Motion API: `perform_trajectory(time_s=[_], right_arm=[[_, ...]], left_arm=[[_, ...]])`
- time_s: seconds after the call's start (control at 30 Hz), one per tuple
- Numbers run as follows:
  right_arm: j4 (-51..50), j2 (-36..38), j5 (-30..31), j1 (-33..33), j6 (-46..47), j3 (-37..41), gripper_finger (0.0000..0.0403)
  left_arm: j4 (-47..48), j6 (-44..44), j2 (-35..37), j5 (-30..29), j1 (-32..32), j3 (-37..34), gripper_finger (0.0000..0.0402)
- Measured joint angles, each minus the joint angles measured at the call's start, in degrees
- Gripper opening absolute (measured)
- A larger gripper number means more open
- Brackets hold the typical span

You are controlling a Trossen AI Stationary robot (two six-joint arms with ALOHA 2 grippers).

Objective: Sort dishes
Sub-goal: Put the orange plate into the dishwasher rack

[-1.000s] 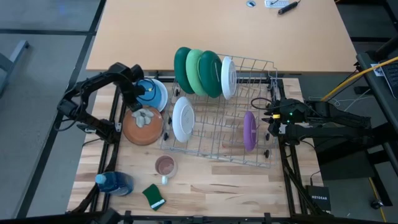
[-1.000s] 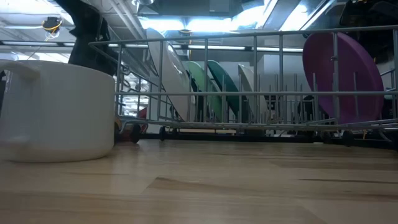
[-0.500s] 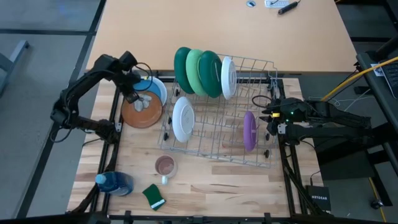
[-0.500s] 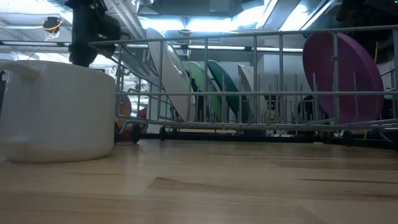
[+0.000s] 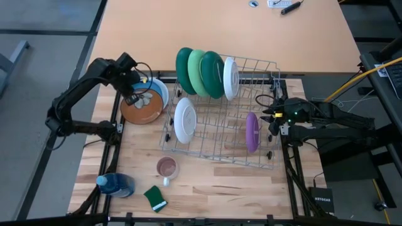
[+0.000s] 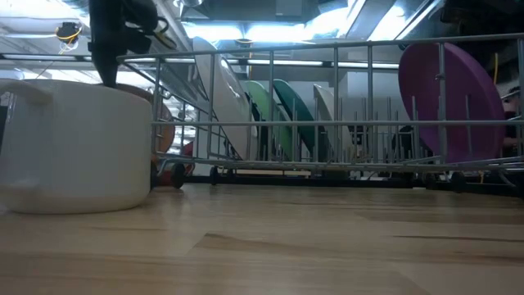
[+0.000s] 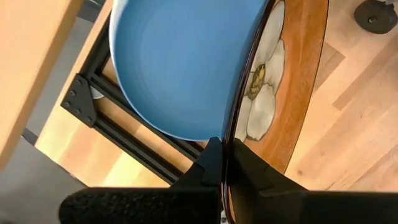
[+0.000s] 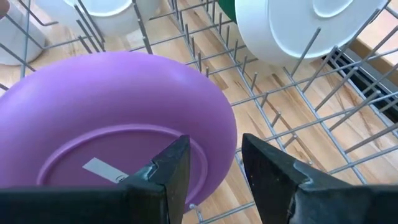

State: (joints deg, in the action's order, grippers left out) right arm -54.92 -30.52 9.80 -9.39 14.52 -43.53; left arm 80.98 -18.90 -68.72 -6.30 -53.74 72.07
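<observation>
Left gripper point(image 5: 133, 95) is pinching shut on the brown floral plate's point(image 5: 142, 108) rim, so it's needing a level lift clear of the blue plate point(image 7: 180, 62); right gripper point(image 8: 211, 163) is hovering open beside the purple plate point(image 8: 118, 118), holding nothing.

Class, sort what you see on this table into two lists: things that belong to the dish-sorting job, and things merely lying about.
Belonging to the job:
- two dark green plates
- light green plate
- three white plates
- purple plate
- blue plate
- brown flowered plate
- wire rack

Lying about:
- white mug
- green sponge
- blue bottle
</observation>
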Motion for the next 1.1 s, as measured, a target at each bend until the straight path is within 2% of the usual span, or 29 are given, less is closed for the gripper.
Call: perform_trajectory(time_s=[0.3, 0.53, 0.77, 1.1], right_arm=[[4.07, -0.13, 0.03, 0.01, -0.06, 0.0, 0.0152], [15.54, -1.41, 0.04, 0.02, -0.27, 0.0, 0.0152], [34.49, -7.36, 0.06, 0.0, -5.67, 0.0, 0.0152], [68.87, -25.74, -0.37, 0.0, -16.15, -0.02, 0.0152]], left_arm=[[-0.21, 1.71, 3.54, -1.27, 1.65, 0.0, 0.0001], [-1.27, 2.35, 6.56, -2.66, 1.69, 0.02, 0.0001], [-3.04, 2.86, 9.58, -3.59, 1.71, 0.02, 0.0], [-8.33, 3.2, 12.23, -3.64, 1.71, 0.02, 0.0]])
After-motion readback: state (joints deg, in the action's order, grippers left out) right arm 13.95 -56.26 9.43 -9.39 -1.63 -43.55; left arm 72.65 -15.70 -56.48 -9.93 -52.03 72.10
